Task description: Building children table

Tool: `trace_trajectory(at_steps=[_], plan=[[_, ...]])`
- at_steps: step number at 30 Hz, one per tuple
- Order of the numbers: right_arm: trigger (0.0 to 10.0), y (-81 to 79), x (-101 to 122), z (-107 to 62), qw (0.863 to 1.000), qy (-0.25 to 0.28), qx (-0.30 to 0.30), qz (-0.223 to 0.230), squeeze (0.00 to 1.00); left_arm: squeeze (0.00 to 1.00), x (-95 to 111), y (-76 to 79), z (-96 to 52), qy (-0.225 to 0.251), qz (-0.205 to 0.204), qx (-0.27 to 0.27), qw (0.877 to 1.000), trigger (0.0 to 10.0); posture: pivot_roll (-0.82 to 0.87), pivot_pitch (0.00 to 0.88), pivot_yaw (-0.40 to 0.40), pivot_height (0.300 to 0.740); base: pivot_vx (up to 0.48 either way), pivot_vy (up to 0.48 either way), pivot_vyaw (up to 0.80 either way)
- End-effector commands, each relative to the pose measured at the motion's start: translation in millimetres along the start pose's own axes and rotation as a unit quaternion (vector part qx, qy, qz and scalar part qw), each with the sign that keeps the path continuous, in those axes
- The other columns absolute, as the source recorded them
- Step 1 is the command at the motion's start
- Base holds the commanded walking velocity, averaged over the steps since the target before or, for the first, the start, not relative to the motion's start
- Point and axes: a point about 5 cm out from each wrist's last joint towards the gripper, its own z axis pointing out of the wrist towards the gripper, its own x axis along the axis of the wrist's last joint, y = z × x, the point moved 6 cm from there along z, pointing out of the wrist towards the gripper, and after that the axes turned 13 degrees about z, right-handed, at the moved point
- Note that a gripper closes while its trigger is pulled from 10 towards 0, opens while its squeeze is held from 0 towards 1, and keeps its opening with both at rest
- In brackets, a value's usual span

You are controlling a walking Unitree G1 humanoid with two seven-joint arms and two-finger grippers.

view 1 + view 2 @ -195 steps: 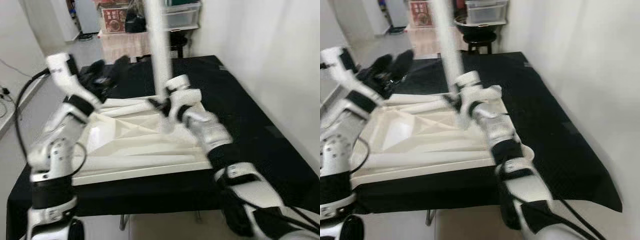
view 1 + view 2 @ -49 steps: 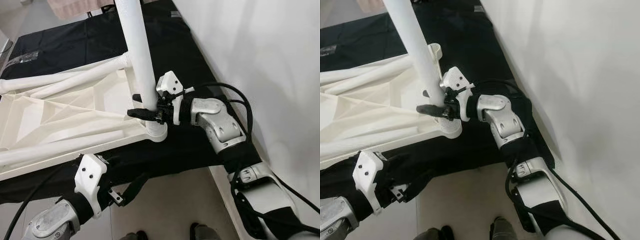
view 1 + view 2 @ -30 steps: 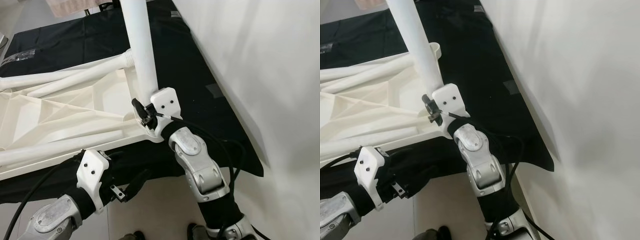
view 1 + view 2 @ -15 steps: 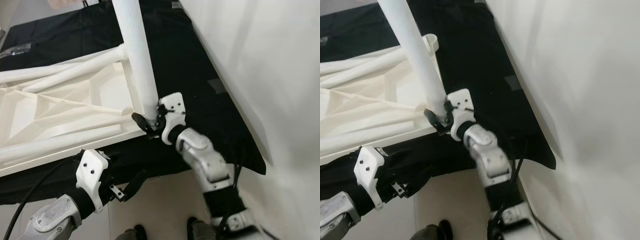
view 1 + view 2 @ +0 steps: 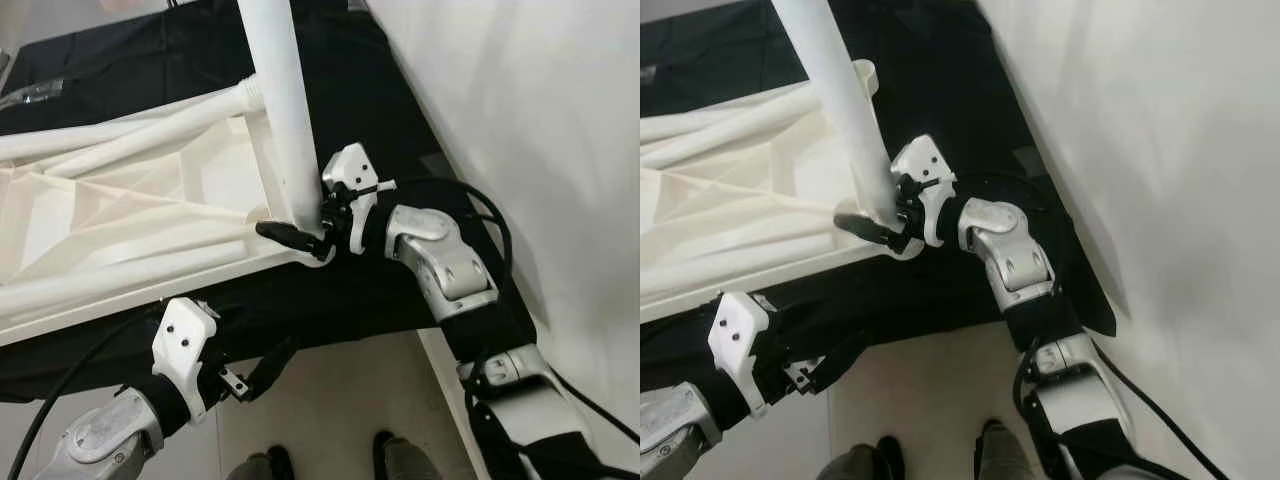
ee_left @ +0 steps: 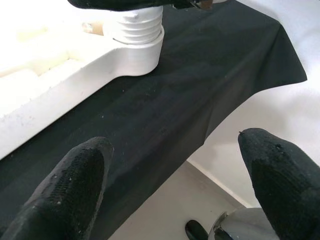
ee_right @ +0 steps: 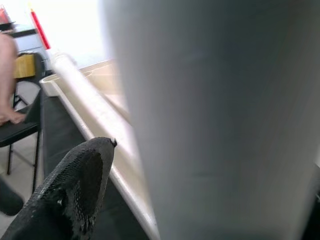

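Right pincer (image 5: pixel 300 232) clamps upright table leg (image 5: pixel 280 110).

Black cloth (image 5: pixel 420 120) over work surface; white wall (image 5: pixel 540 120) alongside; pale floor (image 5: pixel 330 420).

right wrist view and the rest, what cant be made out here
- Right wrist view: the white table leg sits close to the lens and hides the second finger of the right end effector.
- Eye views: the leg's top is cut off by the upper edge.
- Eye views: the leg's threaded base in the tabletop corner is hidden behind the right end effector.
- Left eye view: the left end effector is dark against the black cloth.
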Motion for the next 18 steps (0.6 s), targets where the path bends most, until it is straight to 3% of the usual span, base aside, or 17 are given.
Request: trace_trajectory(at_steps=[1,2,3,10,17,18], plan=[[4.9,-4.9,-2.5,5.4,1.000,-0.006,0.026,0.000,0.00,0.00,-6.3,1.9,-0.9,-0.009,-0.007,-0.002,1.000,10.0,-0.01,0.271,0.079,0.740,0.000,0.000,0.00],[4.9,-4.9,-2.5,5.4,1.000,-0.006,0.026,0.000,0.00,0.00,-6.3,1.9,-0.9,-0.009,-0.007,-0.002,1.000,10.0,-0.01,0.271,0.079,0.740,0.000,0.000,0.00],[0.0,-2.1,-4.6,5.6,0.999,-0.014,0.029,-0.001,0.00,0.00,-6.1,2.0,-0.8,-0.009,-0.008,-0.002,1.000,10.0,-0.01,0.271,0.081,0.740,0.000,0.000,0.00],[0.0,11.8,-12.3,2.0,0.999,-0.041,0.026,0.001,0.00,0.00,-5.0,2.0,-1.1,-0.006,-0.015,-0.002,1.000,10.0,-0.01,0.278,0.084,0.740,0.000,0.000,0.00],[0.0,34.6,-39.6,-16.5,0.995,-0.067,-0.067,0.023,0.00,0.00,-3.3,3.7,-2.6,-0.003,-0.021,-0.003,1.000,10.0,-0.02,0.293,0.072,0.740,0.000,0.000,0.00],[0.0,49.6,-71.3,-27.2,0.961,-0.073,-0.260,0.061,0.00,0.00,-3.2,4.5,-4.0,-0.003,-0.022,-0.002,1.000,10.0,-0.02,0.297,0.055,0.740,0.000,0.000,0.00]])
